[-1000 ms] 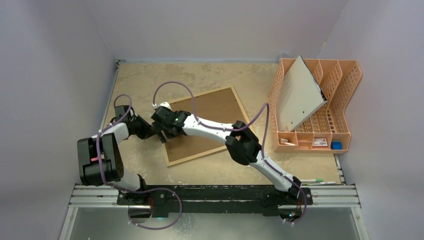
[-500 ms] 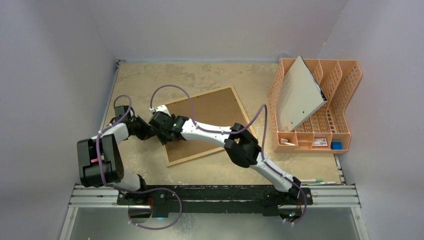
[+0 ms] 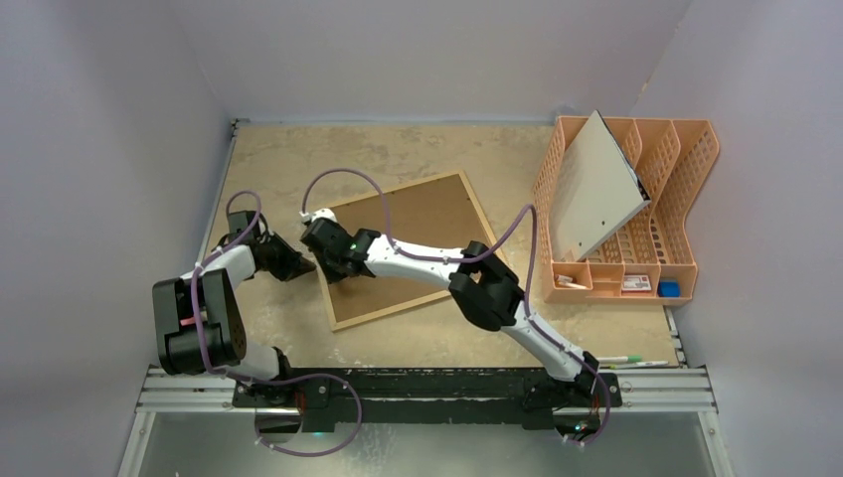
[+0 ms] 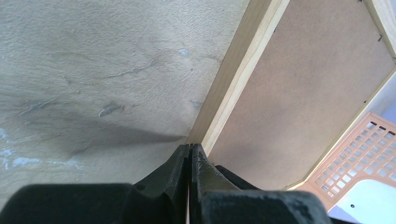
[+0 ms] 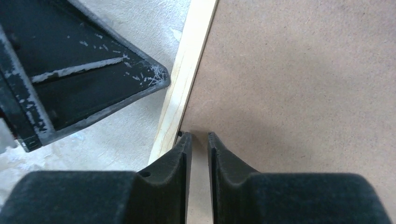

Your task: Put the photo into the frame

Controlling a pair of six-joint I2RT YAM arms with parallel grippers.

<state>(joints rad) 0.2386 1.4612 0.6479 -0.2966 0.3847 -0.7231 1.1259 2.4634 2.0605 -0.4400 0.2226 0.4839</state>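
The frame [image 3: 427, 224] lies face down in the middle of the table, its brown fibreboard back up and its light-wood rail [image 5: 191, 60] around it. My left gripper [image 4: 191, 147] is shut with nothing in it, its tip against the outside of the frame's left rail [image 4: 243, 70]. My right gripper [image 5: 199, 135] hovers just inside that rail, over the back board. Its jaws stand a narrow gap apart, and only board shows between them. A small dark tab [image 5: 180, 134] sits at its left fingertip. In the top view the two grippers nearly meet: the left gripper [image 3: 298, 266] and the right gripper [image 3: 333, 270]. The photo is out of view.
An orange file rack [image 3: 686, 199] stands at the right, with a grey-white board [image 3: 594, 189] leaning in it and small items in its front compartments. Pens [image 3: 631, 360] lie near the right arm's base. Grey walls close in the table on three sides.
The right gripper's jaws have narrowed from wide open to a slim gap, and it has hardly shifted. The left gripper stays shut, its place nearly unchanged.
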